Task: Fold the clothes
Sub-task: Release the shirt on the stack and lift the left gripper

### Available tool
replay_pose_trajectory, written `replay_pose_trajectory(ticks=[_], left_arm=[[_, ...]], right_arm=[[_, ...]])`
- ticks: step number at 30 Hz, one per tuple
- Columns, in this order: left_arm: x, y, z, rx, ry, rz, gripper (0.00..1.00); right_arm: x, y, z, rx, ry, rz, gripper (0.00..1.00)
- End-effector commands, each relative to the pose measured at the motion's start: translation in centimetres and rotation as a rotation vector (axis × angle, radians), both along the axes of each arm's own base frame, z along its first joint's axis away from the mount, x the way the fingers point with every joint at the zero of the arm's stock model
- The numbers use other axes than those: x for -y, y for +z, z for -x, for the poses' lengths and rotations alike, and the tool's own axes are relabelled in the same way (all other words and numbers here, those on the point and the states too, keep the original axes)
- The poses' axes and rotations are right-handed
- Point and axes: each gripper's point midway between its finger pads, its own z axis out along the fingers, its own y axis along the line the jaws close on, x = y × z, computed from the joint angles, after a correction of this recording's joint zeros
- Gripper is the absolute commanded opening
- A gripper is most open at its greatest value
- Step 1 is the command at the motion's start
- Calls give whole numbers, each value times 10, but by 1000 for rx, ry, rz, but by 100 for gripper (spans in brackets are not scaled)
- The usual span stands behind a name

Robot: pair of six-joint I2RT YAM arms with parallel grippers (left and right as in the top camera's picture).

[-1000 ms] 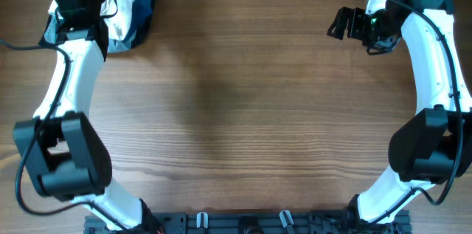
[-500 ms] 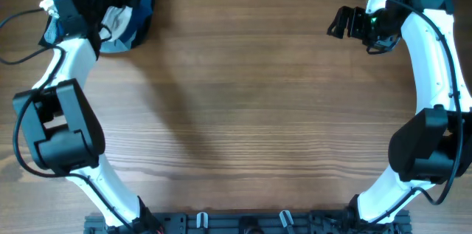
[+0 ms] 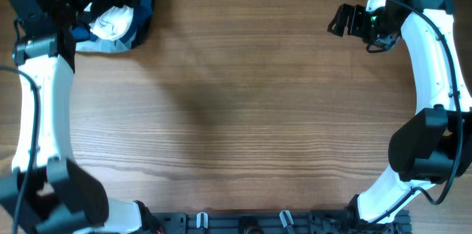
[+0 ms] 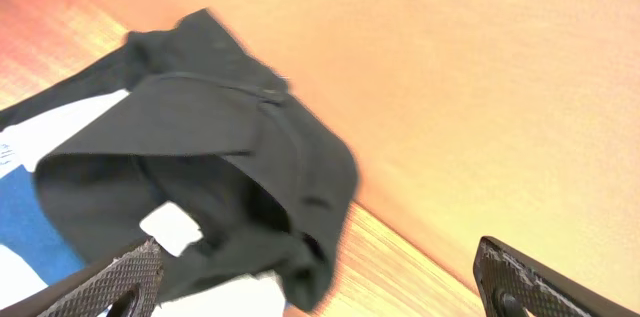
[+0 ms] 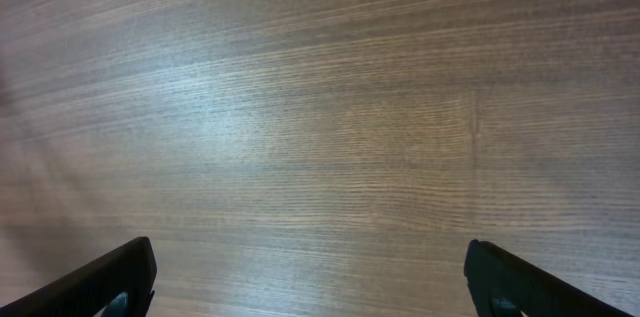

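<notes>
Clothes (image 4: pixel 230 147): black, crumpled, seemingly plain

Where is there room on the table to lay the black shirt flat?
The whole middle of the table is bare, from the clothes pile across to the right pincer. Only the far left corner is crowded, with the black shirt on the pile.
</notes>
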Motion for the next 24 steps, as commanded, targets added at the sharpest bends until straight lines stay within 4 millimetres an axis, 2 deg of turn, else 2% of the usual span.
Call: replay_pose_trajectory(ticks=[1, 5, 8, 9, 11, 12, 14, 16, 18, 20, 22, 24], left_arm=[[14, 10, 7, 0, -55, -46, 100], [1, 32, -10, 121, -4, -101, 100], [-5, 64, -46, 334, 15, -324, 100], [-5, 67, -55, 383, 25, -386, 100], [-8, 61, -72, 434, 66, -456, 100], [-11, 38, -91, 428, 90, -486, 100], [-15, 2, -109, 352, 75, -477, 100], [-19, -55, -127, 199, 44, -454, 100], [-22, -116, -135, 36, 20, -431, 100], [-27, -175, -130, -120, 18, -418, 100], [-30, -229, -115, -274, 12, -407, 100], [-29, -257, -101, -375, -2, -397, 100]], right_arm=[[-1, -10, -1, -17, 0, 3, 100], [0, -9, -5, -1, 0, 4, 100], [0, -8, -6, 5, -2, 4, 100], [0, -8, -6, 4, -3, 3, 100], [-1, -9, -6, 0, -2, 3, 100], [-4, -9, -4, -5, 4, 2, 100], [-7, -10, -3, -12, 12, 2, 100], [-11, -10, -1, -20, 20, 1, 100], [-15, -11, 2, -31, 28, 1, 100], [-17, -11, 4, -38, 32, 1, 100], [-17, -12, 4, -38, 33, 1, 100], [-17, -11, 4, -37, 36, 1, 100]])
